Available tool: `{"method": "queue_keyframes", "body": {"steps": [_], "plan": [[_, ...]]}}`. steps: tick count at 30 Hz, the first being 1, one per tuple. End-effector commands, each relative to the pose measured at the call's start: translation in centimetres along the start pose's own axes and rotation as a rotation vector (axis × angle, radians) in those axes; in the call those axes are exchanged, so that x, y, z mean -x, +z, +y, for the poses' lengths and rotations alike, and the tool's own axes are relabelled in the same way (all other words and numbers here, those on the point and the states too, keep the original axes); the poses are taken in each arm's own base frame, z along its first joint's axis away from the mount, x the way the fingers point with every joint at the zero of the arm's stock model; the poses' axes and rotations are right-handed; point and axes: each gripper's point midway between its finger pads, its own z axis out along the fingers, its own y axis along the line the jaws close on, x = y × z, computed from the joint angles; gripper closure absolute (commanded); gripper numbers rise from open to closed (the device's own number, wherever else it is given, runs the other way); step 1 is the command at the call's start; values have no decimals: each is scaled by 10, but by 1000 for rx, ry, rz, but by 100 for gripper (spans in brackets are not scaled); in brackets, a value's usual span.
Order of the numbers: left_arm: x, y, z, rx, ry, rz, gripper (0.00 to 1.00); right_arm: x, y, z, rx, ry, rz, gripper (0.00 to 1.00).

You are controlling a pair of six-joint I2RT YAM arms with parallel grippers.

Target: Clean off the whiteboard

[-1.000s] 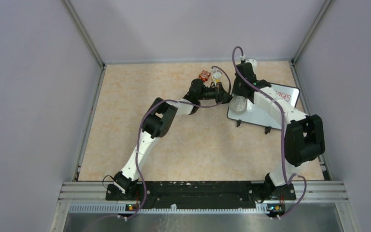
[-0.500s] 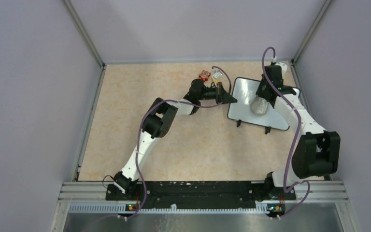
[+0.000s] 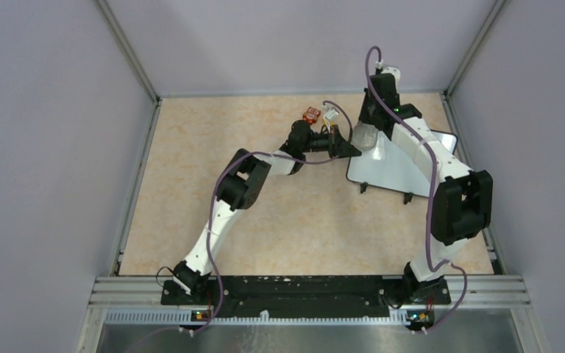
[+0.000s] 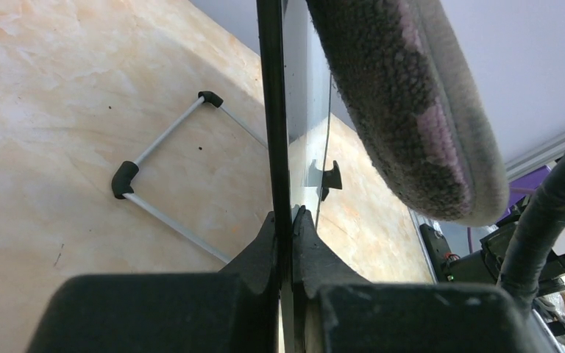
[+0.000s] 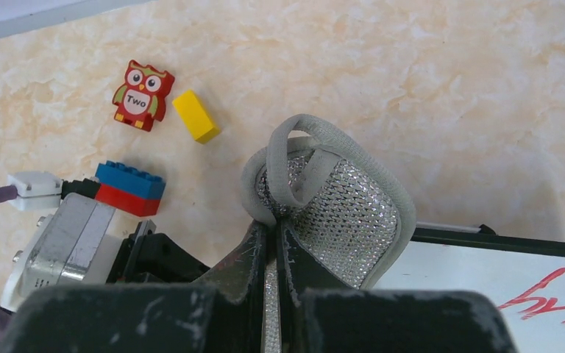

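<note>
Where the beige marbled tabletop [image 3: 265, 220] reaches its far edge, a red owl-shaped block marked "Two" [image 5: 143, 94] lies just beside a small yellow brick [image 5: 196, 115]. A blue plastic brick stacked on a red one [image 5: 131, 187] sits near them.

Just right of these toys, the left gripper [image 4: 283, 220] is clamped tight on the thin black frame at the left edge of the whiteboard [image 3: 390, 173]. The left wrist view shows the frame pinched between both fingers. That view also shows a thin metal stand rod with black elbows [image 4: 125, 179] resting on the table beside the board.

The small rectangular whiteboard, with a glossy white face and rounded black corners, stands at the far right of the table, close to the right wall.

At the board's far left corner, the right gripper [image 5: 271, 228] is closed on a grey-rimmed oval wiping pad with a silvery mesh back [image 5: 338, 213], pinching its looped strap and edge. The pad's dark fuzzy face [image 4: 404, 110] is turned toward the white surface. Whether it is touching the surface cannot be told.

Farther right, red handwriting [image 5: 552, 294] shows on the board's face. Much of the right side is covered from above by the right arm's white links.
</note>
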Motion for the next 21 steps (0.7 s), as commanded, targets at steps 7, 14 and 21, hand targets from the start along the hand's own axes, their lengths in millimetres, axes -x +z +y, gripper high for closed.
{"method": "queue_keyframes", "body": {"steps": [7, 14, 21], "plan": [[1, -2, 6, 27, 112, -1, 100, -8, -15, -115, -203, 149, -33, 100], [2, -2, 5, 25, 112, -2, 100, -19, -29, -154, -267, 161, -34, 100], [2, -2, 6, 26, 112, -2, 100, -7, -23, -71, -116, 44, -44, 100]]}}
